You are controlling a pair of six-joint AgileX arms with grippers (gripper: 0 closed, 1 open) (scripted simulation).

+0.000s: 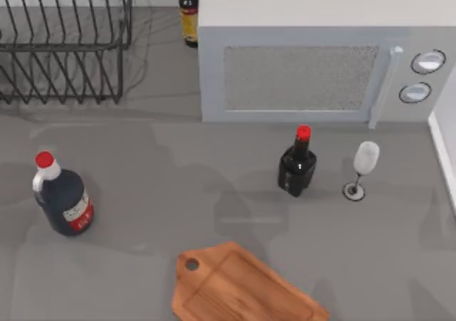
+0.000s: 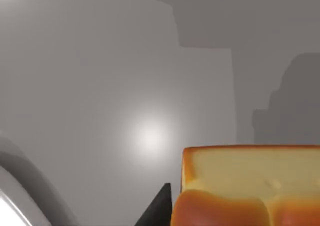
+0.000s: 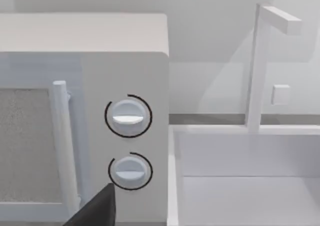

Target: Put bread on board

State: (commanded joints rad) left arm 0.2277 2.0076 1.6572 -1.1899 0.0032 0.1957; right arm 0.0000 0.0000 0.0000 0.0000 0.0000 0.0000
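Bread up close at the left gripper, board waiting at the bottom edge of the top view.

Nearest, the bread (image 2: 250,186) sits at the lower right of the left wrist view: soft, light, pale crumb over glossy brown crust, best pinched gently across its sides; one dark finger (image 2: 156,208) shows beside it, so I cannot tell whether the grip is clenched. The board (image 1: 239,289) is stiff, grooved wood. Farther back stand a red-capped bottle (image 1: 297,166), a fragile wine glass (image 1: 362,168) and the boxy microwave (image 1: 306,65). Whether the right gripper is clenched, I cannot tell.
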